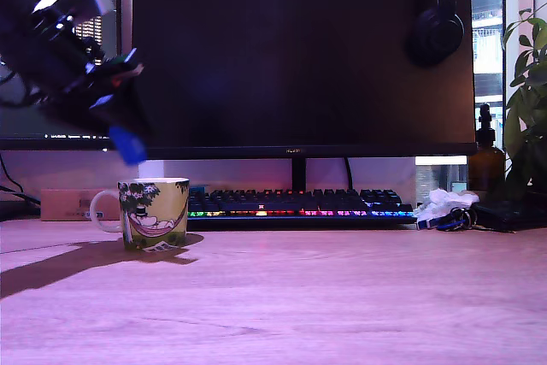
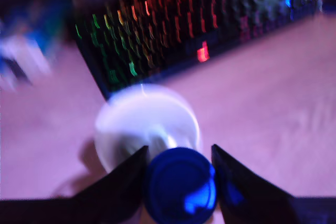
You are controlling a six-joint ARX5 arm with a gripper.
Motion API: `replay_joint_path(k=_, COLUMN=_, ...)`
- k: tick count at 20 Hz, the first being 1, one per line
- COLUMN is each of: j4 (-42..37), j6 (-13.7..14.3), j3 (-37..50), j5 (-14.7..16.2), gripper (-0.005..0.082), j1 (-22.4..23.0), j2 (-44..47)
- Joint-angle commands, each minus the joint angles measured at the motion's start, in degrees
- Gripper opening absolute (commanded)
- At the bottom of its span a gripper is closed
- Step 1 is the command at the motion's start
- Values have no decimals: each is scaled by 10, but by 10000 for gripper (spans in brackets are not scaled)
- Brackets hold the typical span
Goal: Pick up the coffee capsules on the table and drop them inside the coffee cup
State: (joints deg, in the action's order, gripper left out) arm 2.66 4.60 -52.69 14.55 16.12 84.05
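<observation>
Clearly the arm's black gripper [image 2: 179, 182] is clamped on the bright blue plastic capsule [image 2: 180, 186], its two dark fingers [image 2: 123, 174] pressed against the pod's sides in the wrist view. In the exterior view the same blue pod [image 1: 127, 144] hangs in the air at the left of the scene, above and a little to the left of the ceramic mug with the white handle and the yellow-green hammock picture [image 1: 155, 213]. The mug stands on the pale wooden table [image 1: 342, 297], just in front of the black keyboard with rainbow-lit keys [image 1: 299, 204], which lies below a large dark monitor [image 1: 299, 53].

The step in hand looks like the carry to the drop. From the wrist, the mug's white rim [image 2: 147, 121] lies just beyond the capsule, not under it, so the arm should travel a little farther until the pod sits over the middle of the opening. Lowering closer to the rim before parting the fingers would lessen the chance of a bounce off the edge. The handle points to the exterior view's left, on the arm's side, so the descent should keep clear of it. The wrist view is blurred, and I cannot tell what lies inside the mug; no grey capsule shows on the table.
</observation>
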Motion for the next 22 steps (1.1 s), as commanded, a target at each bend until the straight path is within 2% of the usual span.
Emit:
replay_joint_path(k=1, j4=-25, j6=-3, j3=5, j5=-6, gripper=253, j1=-1, j2=-7)
replay_joint_path(k=11, j4=-92, j6=-17, j3=4, j5=-7, gripper=253, j1=-2, j2=74)
replay_joint_path(k=22, j4=-129, j6=-16, j3=3, j5=-15, gripper=253, j1=-2, j2=85)
